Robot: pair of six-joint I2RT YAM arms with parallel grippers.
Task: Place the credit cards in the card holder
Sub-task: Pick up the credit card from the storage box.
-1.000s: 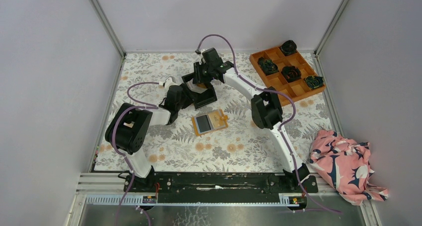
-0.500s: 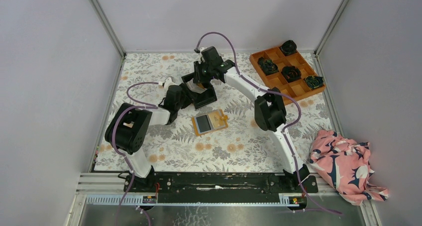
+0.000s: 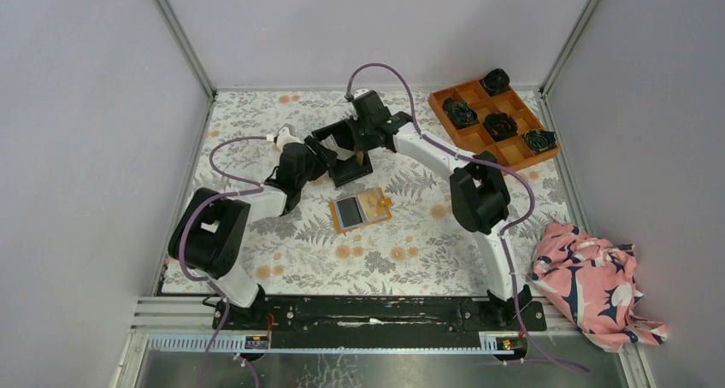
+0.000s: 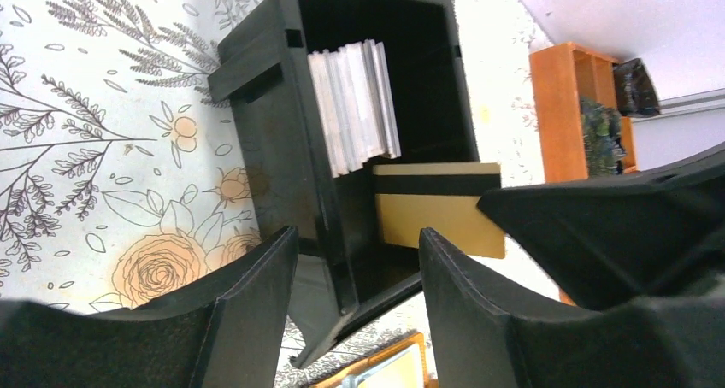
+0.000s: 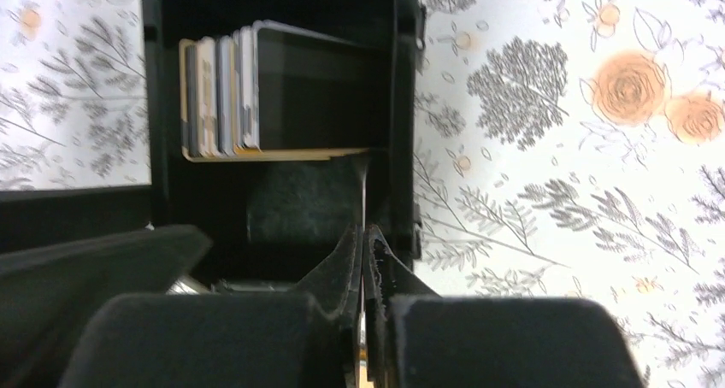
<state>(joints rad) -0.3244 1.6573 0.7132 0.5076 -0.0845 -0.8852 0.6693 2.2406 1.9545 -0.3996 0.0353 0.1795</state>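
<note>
Table (image 3: pixel 291 251): bin (image 3: pixel 352 173), card holder (image 3: pixel 362 209), tray (image 3: pixel 514 154)

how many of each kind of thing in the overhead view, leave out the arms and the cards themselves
black bin: 1
card holder: 1
orange tray: 1
dark rosettes: 4
pink cloth: 1
total: 8

The rectangular plastic bin (image 4: pixel 274 123) is black; the thin stacked cards (image 4: pixel 355 106) silvery-grey; the tan rectangular card (image 4: pixel 436 217) bears a black stripe; the white tablecloth (image 4: pixel 103 132) shows grey leaves and orange roses.
</note>
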